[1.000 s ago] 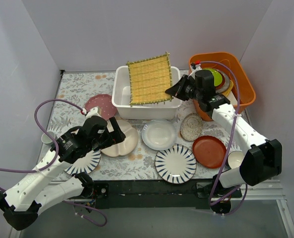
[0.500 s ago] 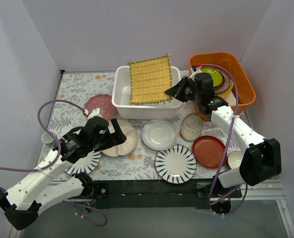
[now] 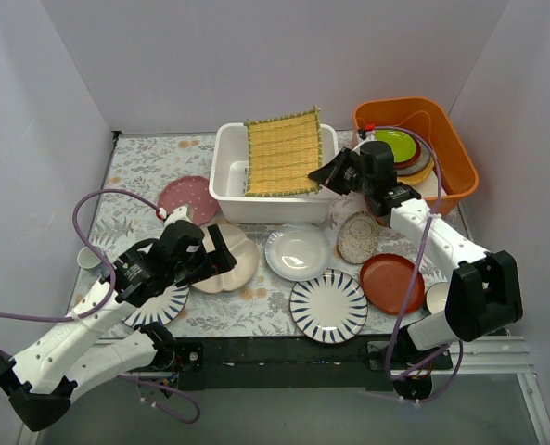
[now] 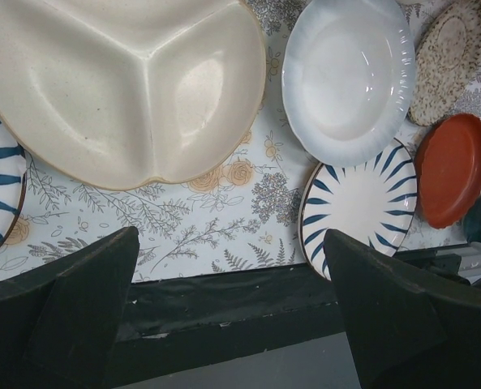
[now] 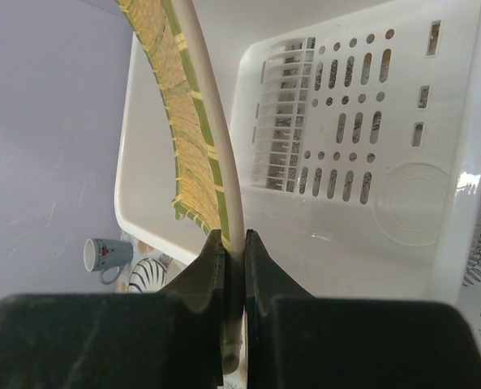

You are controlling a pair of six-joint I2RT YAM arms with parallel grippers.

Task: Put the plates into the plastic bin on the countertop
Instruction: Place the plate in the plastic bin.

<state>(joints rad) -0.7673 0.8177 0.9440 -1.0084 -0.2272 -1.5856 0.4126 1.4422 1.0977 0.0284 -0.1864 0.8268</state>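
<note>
Plates spread across the flowered counter [image 3: 145, 162], a bamboo mat [image 3: 282, 156] tilted over the plastic bin [image 3: 226, 181].
On the left, the left pincer [image 3: 221, 252] gapes wide, released, just above the cream three-section plate [image 3: 233, 269], with a pink dotted plate [image 3: 189, 197] behind it beside the bin. In front of the bin lie the glossy white plate [image 3: 298, 250], a blue-striped plate [image 3: 328, 306], the beige lacy plate [image 3: 356, 237] and the red-brown plate [image 3: 390, 283]. The right pincer [image 3: 323, 176] is clenched on the mat's edge, near the orange tub [image 3: 451, 139].
</note>
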